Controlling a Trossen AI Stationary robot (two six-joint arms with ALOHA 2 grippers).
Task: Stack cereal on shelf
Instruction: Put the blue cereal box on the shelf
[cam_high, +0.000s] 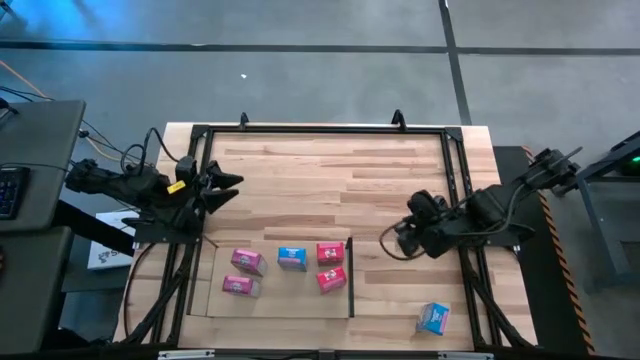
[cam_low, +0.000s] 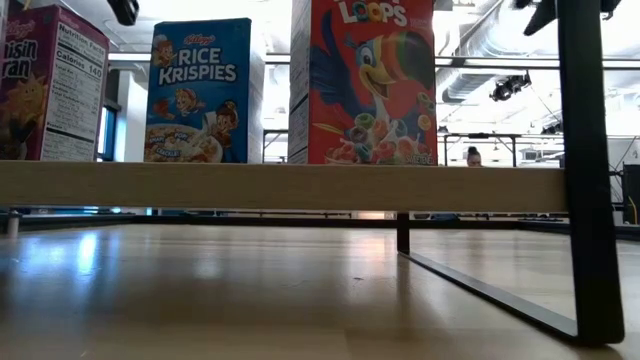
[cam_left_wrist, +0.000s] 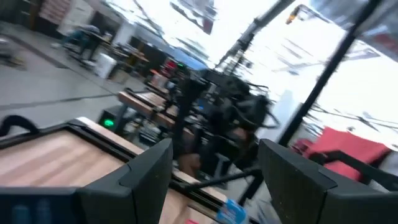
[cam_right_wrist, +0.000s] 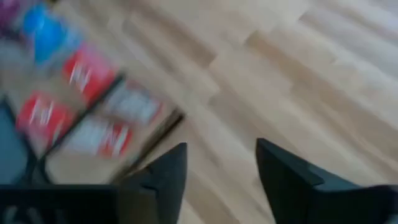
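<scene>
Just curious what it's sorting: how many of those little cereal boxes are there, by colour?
Pink boxes: 2
Red boxes: 2
Light blue boxes: 2, one on the shelf, one off it on the table
Total: 6

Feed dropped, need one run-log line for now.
shelf: five cereal boxes | loose blue box: on table, right | right end effector: open, empty, beside shelf | left end effector: open, waiting
</scene>
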